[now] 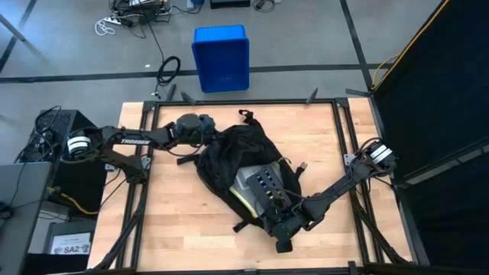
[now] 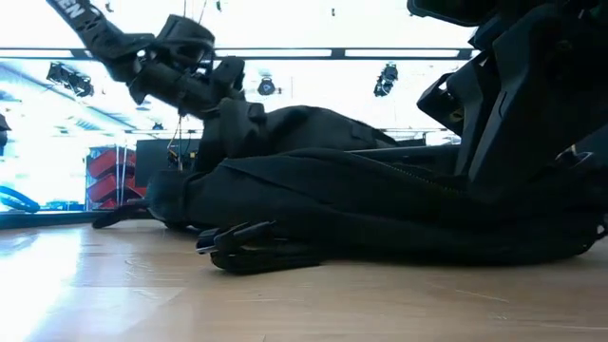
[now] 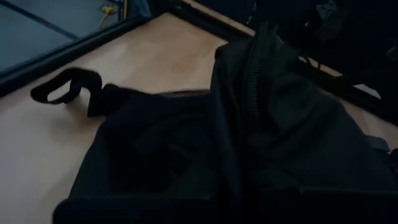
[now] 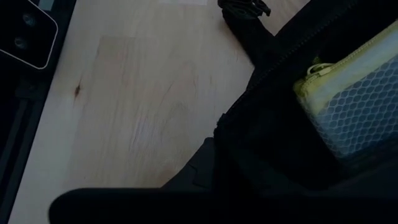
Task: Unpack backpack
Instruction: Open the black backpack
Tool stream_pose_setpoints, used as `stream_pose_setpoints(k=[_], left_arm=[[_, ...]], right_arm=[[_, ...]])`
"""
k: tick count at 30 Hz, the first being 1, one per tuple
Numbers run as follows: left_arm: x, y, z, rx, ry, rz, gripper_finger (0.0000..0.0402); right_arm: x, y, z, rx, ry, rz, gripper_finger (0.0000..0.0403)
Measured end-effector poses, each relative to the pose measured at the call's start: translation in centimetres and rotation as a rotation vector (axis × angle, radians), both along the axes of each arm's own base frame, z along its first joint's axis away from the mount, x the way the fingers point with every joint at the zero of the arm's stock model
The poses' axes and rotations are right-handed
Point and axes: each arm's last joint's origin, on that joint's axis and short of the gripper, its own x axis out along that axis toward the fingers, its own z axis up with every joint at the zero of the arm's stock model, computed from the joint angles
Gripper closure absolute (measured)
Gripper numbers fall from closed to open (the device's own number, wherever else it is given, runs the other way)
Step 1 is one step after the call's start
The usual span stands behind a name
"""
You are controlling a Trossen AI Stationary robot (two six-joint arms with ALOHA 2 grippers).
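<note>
Two closed grippers pinch the backpack (image 1: 241,172) at mid-table: left gripper (image 1: 205,130) on its far-left rim, right gripper (image 1: 284,218) at the near edge. Limp, slumping fabric; best gripped along the zip edge.

Backpack (image 1: 229,156) interior mostly hidden

A robotics lab: framed wooden table (image 1: 191,221), cables (image 1: 126,19) on grey floor (ceiling spotlights (image 2: 385,81) behind).
</note>
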Motion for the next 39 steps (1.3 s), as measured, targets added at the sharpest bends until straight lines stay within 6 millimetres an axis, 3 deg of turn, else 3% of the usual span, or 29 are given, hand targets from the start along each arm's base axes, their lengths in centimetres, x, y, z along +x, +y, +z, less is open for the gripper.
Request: stream_pose_setpoints(k=[17, 30, 39], left_arm=[[-3.6, 0.8, -4.2, -0.102, 0.0, 0.133, 0.0401], [-4.4, 0.4, -5.1, -0.123, -0.015, 0.158, 0.0399], [-4.1, 0.0, -4.5, -0.117, -0.077, 0.088, 0.0354]], right_arm=[[0.1, 0.0, 0.0, 0.001, -0.006, -0.003, 0.0403], [0.1, 0.0, 0.0, -0.003, -0.008, 0.002, 0.0402], [0.1, -0.1, 0.0, 0.002, -0.003, 0.009, 0.0402]])
